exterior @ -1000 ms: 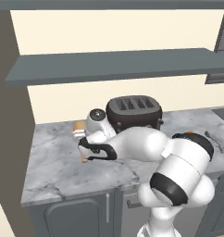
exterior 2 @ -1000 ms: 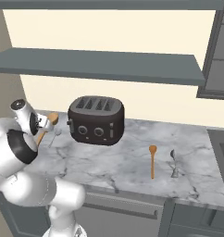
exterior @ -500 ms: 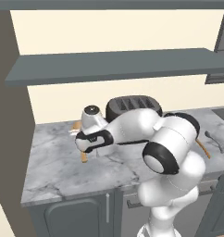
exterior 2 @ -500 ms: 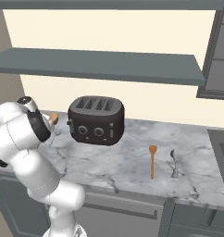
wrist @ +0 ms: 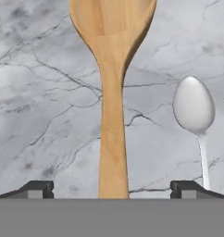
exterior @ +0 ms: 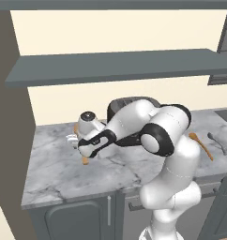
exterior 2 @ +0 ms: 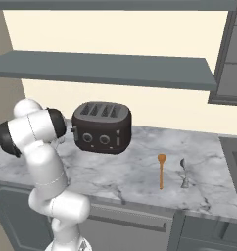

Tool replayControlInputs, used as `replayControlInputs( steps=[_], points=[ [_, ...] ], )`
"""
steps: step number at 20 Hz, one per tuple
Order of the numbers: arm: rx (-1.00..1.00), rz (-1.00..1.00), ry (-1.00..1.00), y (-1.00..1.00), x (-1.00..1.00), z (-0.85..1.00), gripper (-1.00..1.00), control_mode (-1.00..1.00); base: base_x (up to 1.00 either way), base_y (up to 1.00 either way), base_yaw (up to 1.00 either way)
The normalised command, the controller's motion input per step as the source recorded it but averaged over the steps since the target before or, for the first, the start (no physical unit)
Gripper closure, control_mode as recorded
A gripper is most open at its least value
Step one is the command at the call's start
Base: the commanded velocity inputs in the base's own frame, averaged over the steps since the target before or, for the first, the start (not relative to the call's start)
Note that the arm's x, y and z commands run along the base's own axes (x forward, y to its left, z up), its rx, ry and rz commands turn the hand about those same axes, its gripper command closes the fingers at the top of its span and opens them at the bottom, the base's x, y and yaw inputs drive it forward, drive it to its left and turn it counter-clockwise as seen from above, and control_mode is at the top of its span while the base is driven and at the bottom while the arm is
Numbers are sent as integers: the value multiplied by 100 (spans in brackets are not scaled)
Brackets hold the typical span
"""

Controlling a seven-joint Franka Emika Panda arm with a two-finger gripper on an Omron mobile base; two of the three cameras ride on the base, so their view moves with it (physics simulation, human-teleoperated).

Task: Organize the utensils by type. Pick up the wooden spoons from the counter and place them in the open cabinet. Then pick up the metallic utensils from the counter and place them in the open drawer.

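Observation:
In the hand view a wooden spoon [wrist: 111, 92] lies on the marble counter [wrist: 40, 115], its handle running down between my two fingertips [wrist: 37, 189]. My gripper [wrist: 111, 190] is open, the tips wide apart and clear of the handle. A small metal spoon [wrist: 194, 104] lies parallel just to its right. From the left base view my gripper [exterior: 87, 152] hangs low over that wooden spoon [exterior: 85, 161] at the counter's left end. A second wooden spoon [exterior 2: 161, 170] and metal spoon [exterior 2: 184, 174] lie side by side further right on the counter [exterior 2: 130, 176].
A black toaster [exterior 2: 102, 127] stands at the back of the counter, close behind my arm. A long grey shelf [exterior: 115, 65] runs above. A tall dark panel [exterior: 12, 117] bounds the counter's left end. Grey cupboard fronts [exterior: 78, 218] sit below.
My elbow has swung up and leftwards, and the hand has shifted slightly left and lower over the left wooden spoon. The spoons have not moved.

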Motion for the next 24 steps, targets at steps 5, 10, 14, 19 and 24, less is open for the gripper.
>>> replayControlInputs(
  steps=[5, 10, 14, 19, 24],
  points=[
    [0, 0, 0, 9, 33, -23, -100, -100, 0, 0, 0],
    [0, 0, 5, 6, 26, -26, -100, -100, 0, 0, 0],
    [0, 0, 10, 8, 23, -31, -100, -100, 0, 0, 0],
    [0, 0, 13, 7, 10, -17, 100, -100, 0, 0, 0],
    [0, 4, 6, -7, -8, 6, 100, -100, 0, 0, 0]
  ],
)
